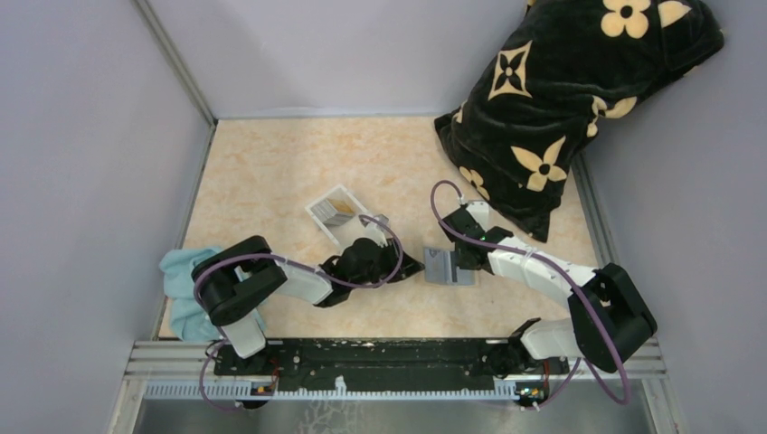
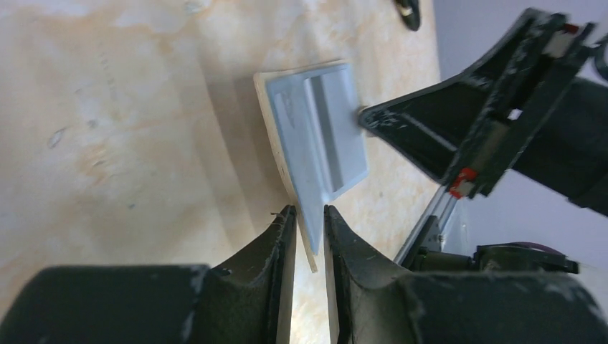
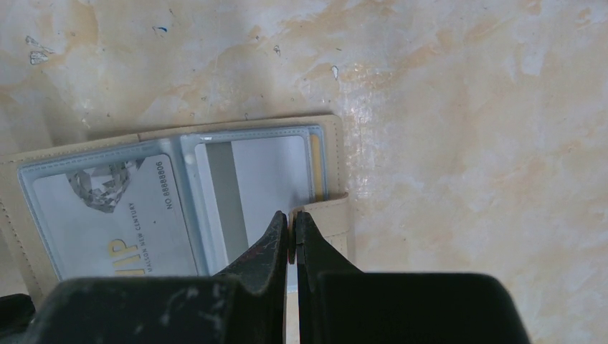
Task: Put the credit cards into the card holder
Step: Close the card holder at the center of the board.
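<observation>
The card holder (image 1: 445,268) is held open just above the table, blue-grey lining up. In the right wrist view its left pocket holds a silvery card (image 3: 107,211) with a diamond print. A grey-striped card (image 3: 262,179) sits in the right pocket (image 3: 315,154). My right gripper (image 3: 292,215) is nearly shut, its tips pinching the holder's edge beside the snap tab (image 3: 331,215). My left gripper (image 2: 310,210) lies low over the table, its jaws part open around the near corner of the card holder (image 2: 315,136). The right gripper's fingertips pinch the far edge.
A clear white tray (image 1: 318,210) with more cards (image 1: 340,213) stands just behind the left gripper (image 1: 414,265). A light blue cloth (image 1: 184,291) lies at the table's left edge. A large black flowered pillow (image 1: 561,99) fills the back right corner.
</observation>
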You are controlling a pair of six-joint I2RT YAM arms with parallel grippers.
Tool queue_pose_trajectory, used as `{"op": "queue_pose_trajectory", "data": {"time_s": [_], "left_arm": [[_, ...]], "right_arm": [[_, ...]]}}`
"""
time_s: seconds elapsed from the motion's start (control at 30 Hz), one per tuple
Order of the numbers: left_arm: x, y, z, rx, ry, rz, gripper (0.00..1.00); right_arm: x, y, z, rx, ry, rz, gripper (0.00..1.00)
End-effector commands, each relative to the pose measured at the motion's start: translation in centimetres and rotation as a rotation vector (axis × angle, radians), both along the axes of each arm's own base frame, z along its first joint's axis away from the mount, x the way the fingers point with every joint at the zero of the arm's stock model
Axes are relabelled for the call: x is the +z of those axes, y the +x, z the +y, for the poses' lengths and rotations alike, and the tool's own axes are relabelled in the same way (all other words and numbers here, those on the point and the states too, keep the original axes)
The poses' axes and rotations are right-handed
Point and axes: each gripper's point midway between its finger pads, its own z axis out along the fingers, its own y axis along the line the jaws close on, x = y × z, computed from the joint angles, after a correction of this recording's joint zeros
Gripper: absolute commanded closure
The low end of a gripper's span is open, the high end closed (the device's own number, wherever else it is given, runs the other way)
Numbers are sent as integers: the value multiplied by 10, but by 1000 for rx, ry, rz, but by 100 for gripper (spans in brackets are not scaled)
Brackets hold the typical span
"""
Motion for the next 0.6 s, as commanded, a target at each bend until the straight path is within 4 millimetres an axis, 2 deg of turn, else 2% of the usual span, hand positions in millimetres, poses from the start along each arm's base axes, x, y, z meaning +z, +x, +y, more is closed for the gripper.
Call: {"op": "queue_pose_trajectory", "data": {"time_s": [0.0, 0.27, 0.57], "left_arm": [[42, 7, -22, -22, -92, -93, 73], [50, 5, -38, -49, -108, -108, 73], [57, -1, -71, -107, -133, -119, 72]], "right_arm": [[6, 5, 10, 3, 34, -34, 100], [9, 5, 12, 6, 38, -36, 100], [17, 4, 9, -14, 44, -57, 100]]}}
